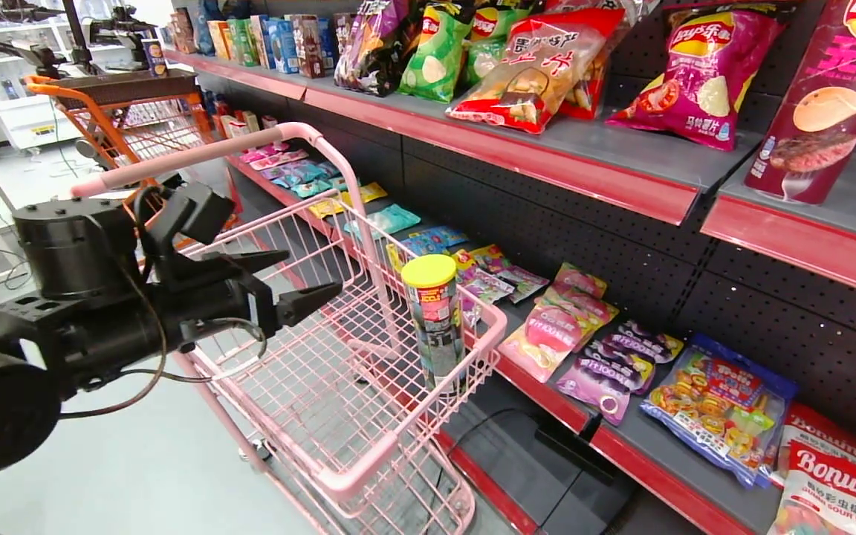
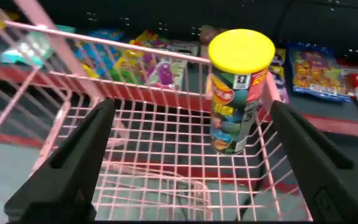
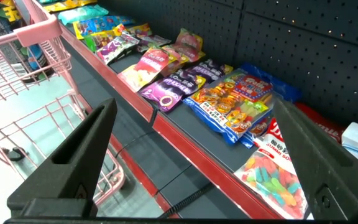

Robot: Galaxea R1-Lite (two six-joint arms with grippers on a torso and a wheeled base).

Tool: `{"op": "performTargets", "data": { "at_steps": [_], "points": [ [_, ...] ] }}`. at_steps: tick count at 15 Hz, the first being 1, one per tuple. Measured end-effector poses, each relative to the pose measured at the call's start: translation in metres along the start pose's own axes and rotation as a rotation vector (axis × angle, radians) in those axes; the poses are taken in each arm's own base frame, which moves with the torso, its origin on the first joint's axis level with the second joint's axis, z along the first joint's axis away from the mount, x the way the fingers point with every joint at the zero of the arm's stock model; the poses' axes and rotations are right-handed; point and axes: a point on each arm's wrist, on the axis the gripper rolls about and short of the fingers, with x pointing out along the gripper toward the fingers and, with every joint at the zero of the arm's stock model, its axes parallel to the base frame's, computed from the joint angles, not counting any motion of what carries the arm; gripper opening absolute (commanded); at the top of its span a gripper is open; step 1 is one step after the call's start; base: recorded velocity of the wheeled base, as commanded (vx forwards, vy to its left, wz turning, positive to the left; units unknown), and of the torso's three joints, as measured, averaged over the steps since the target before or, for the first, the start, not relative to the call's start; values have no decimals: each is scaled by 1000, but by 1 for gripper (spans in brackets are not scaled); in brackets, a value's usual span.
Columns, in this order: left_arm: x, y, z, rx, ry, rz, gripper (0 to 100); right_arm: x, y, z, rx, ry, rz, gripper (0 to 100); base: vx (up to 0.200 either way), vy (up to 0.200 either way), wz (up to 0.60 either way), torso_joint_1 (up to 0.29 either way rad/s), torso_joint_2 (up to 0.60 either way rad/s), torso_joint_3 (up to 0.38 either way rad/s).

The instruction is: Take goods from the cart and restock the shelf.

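L gripper (image 1: 313,273), fingers spread wide, hangs by the handle end of the pink cart (image 1: 354,469). Shelf (image 1: 547,160) w/ snack bags runs alongside. Yellow-lidded canister (image 1: 434,319) stands upright in cart's front corner, shelf side. R gripper (image 3: 192,106) also spread, near lower shelf's front edge.

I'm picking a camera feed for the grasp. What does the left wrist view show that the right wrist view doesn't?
Left wrist, not right: the whole yellow-lidded can upright in the pink cart, beyond the open left gripper. Right wrist, not left: the open right gripper and a black cable below the shelf. Both: that cart, the lower shelf, the blue candy bag.
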Motion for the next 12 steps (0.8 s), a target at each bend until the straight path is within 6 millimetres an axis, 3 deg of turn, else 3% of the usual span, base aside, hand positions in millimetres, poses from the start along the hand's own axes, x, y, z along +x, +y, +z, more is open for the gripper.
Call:
{"op": "performTargets", "data": {
  "at_steps": [6,12],
  "points": [
    [61,-19,-14,-27,51,-44,100,0,0,0,2,0,0,100,0,0,0,0,0,0],
    [101,-24,-33,-16,15,-70,100,0,0,0,2,0,0,100,0,0,0,0,0,0]
  ]
}}
